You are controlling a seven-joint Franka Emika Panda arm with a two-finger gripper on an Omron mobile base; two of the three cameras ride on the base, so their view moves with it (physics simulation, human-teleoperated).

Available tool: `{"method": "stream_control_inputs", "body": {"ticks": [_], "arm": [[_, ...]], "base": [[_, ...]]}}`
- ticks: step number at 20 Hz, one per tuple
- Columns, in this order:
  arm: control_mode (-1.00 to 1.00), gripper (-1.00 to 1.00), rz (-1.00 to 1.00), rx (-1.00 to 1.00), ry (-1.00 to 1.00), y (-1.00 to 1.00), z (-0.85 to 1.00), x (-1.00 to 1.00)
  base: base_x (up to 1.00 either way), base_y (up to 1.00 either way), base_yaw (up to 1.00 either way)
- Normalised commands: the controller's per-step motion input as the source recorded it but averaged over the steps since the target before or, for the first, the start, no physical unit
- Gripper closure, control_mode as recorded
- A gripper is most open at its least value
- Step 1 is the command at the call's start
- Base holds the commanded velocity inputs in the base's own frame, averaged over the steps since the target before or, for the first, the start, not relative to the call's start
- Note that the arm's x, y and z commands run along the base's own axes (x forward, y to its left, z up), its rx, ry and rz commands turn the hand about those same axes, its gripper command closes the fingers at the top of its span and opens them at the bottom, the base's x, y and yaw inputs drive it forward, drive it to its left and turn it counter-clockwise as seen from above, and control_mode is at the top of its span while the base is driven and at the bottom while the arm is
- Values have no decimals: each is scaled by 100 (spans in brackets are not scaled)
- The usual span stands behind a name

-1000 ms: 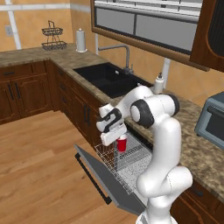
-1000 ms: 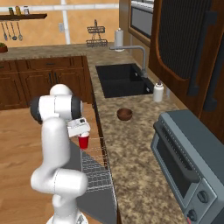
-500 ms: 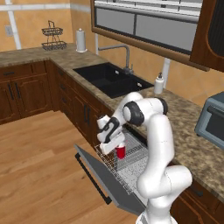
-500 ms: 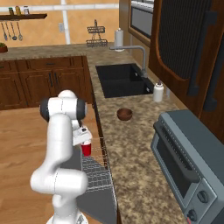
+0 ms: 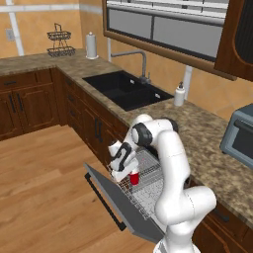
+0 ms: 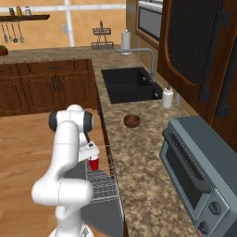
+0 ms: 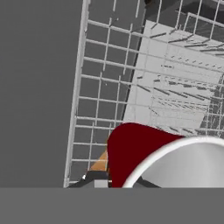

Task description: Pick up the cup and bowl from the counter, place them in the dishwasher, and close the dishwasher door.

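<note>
End effector (image 5: 127,174) is gripping the red cup (image 5: 133,178) over the dishwasher rack (image 5: 148,185); bowl (image 6: 132,121) is sitting on the tabletop (image 6: 139,152), door (image 5: 118,197) hanging open.

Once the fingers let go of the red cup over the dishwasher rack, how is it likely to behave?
The cup is small and looks like thin plastic, so probably light and easily knocked. It tapers to a narrow base, so it may tip on the open wire rack. Its smooth round wall would likely roll if it falls sideways.
</note>
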Motion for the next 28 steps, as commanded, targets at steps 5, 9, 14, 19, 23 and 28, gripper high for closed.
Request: {"method": "stream_control_inputs", "body": {"ticks": [5,9,14,19,23,28], "arm": [[-100,100,1,0,-4,0,-59,10],[-100,100,1,2,-5,0,-55,9],[-100,100,3,4,-7,0,-54,1],[-100,100,4,7,-2,-1,-45,0],[-100,-100,1,5,-8,3,-6,-2],[-100,-100,0,0,-16,2,8,4]], "base": [[0,0,0],[0,0,0],[0,0,0],[0,0,0],[0,0,0],[0,0,0]]}}
